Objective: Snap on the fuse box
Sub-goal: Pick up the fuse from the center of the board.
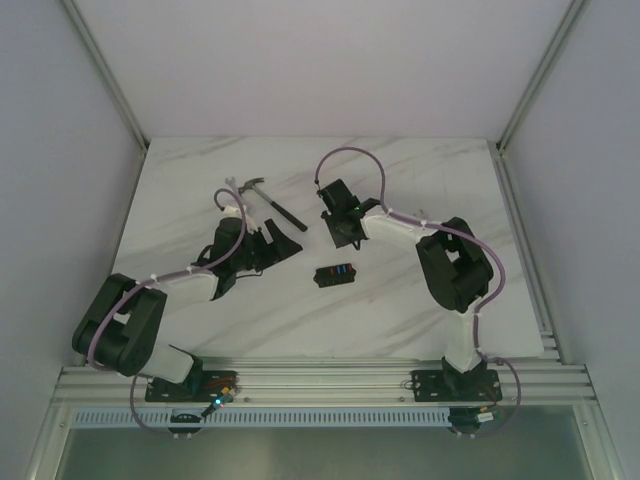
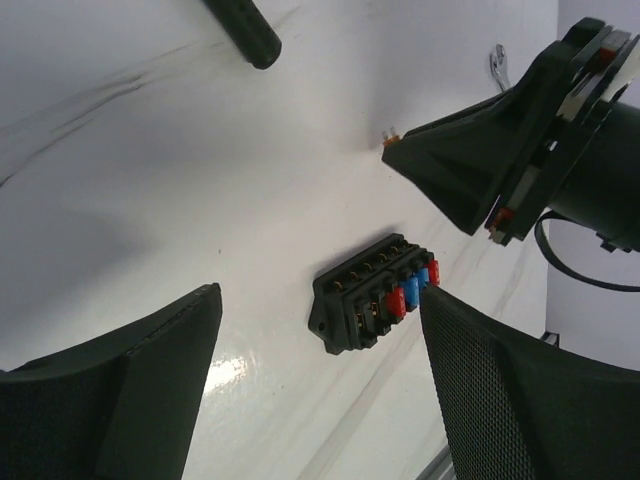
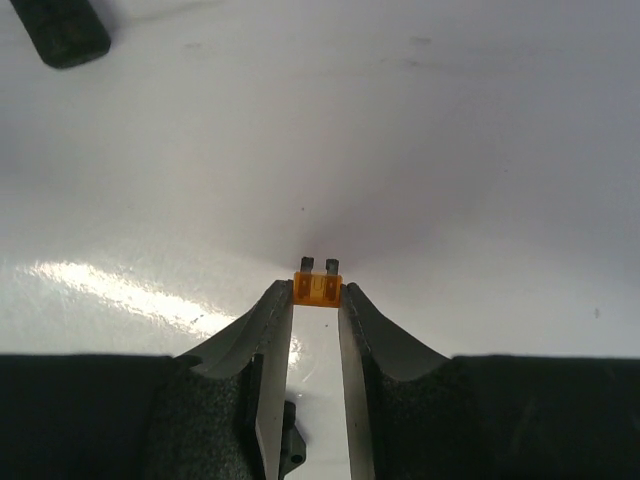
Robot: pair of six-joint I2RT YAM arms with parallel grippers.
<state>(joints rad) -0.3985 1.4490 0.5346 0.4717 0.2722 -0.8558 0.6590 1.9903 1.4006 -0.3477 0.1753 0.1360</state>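
Your fuse box (image 1: 334,273) lies flat on the white marbled table (image 1: 200,160), near its middle and a little toward the arm bases. Neither arm is touching it. In the left wrist view you can see a red, two blue and another red fuse seated at one end of the box (image 2: 372,296), with the other slots looking empty.

Your left gripper (image 1: 283,243) is spread wide and holds nothing. Its two fingers (image 2: 110,390) frame the fuse box from the near side in the wrist view but stay clear of it.

Your right gripper (image 3: 318,298) is pinched closed on a small orange blade fuse (image 3: 318,288). It holds the fuse by the plastic body, with the two metal prongs pointing away from the fingertips. From the overhead camera this gripper sits just beyond the fuse box, close to it but apart. You probably have the fuse held just off the table, though the views don't settle whether the prongs touch it.

A black-handled claw hammer (image 1: 268,202) lies on the table farther back, between the two grippers and well apart from the fuse box.
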